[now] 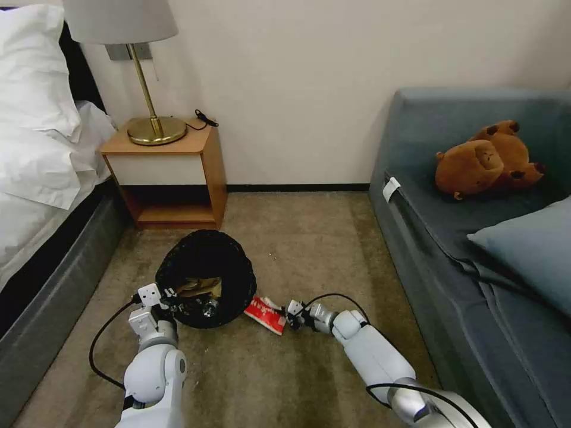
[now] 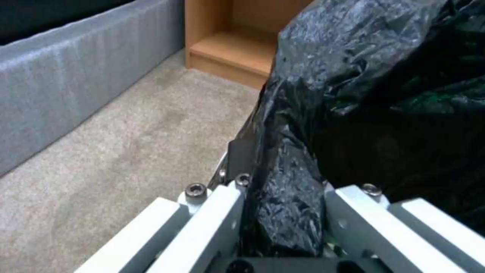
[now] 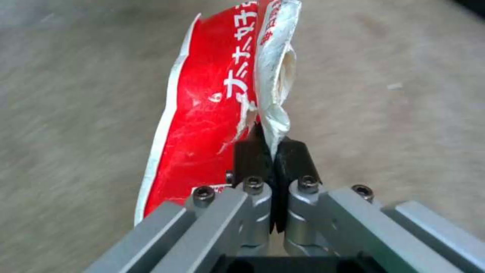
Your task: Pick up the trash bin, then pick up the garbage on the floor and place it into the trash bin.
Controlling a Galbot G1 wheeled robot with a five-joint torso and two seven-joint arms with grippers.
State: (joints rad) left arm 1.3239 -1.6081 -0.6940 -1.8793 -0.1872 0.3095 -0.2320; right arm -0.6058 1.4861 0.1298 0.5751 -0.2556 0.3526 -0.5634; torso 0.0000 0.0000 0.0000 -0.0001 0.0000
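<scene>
Lower centre: left gripper (image 1: 168,295) clamped the bin (image 1: 205,278) rim; right gripper (image 1: 289,314) pinched the packet (image 1: 265,314), which probably needed lifting into the bin.

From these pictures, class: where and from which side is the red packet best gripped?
Grip it at its crumpled white edge, a thin raised fold that narrow fingers can pinch. Come in from the sofa side, away from the bin, as the right gripper does, shut on the packet. The left gripper clamps the bin's rim.

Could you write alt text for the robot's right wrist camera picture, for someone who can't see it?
The right gripper is pinched shut on a crumpled red-and-white packet, seen close up above beige carpet.
</scene>
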